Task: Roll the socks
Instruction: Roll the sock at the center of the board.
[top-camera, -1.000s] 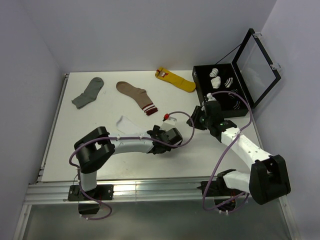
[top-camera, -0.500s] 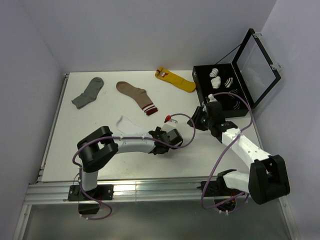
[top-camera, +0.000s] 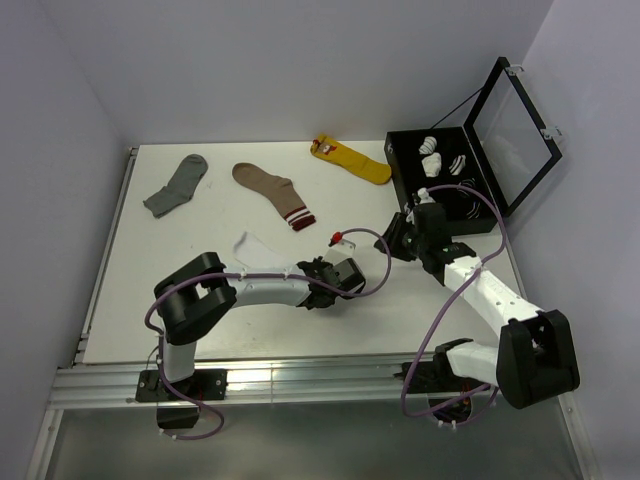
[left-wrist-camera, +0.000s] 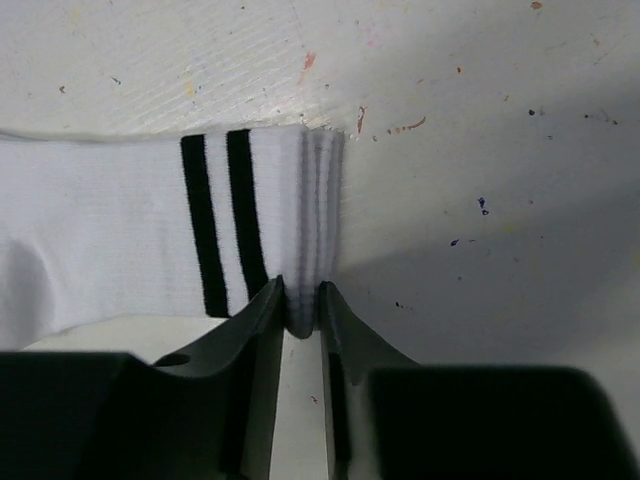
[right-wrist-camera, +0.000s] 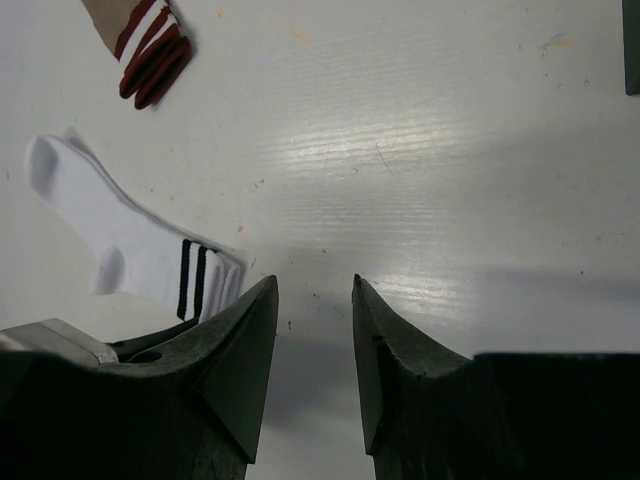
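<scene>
**Change of state.** Over the last second the left claw (left-wrist-camera: 300, 300) has narrowed from a wide gap to a pinch. Its 2 fingers (left-wrist-camera: 262, 322) now press on the folded edge of the cuff (left-wrist-camera: 318, 200), just past the 2 dark stripes. In the top view the claw has hardly moved.

**Position of the work.** The socks (top-camera: 256, 246) lie flat on the table (top-camera: 160, 260), well to the left of the black box and nearer the arm bases than it is. The toe end points away from the box. The cuff end faces the box.

**Right claw.** The right claw (right-wrist-camera: 313, 300) hangs spread and empty above bare table, between the cuff and the black box. Its gap has not changed.

**Meaning for the task.** The cuff is gripped and no turn of the roll is made yet, so rolling can begin from this end. The cuff shows several layers. Whether both socks are caught probably cannot be confirmed from this view.
</scene>
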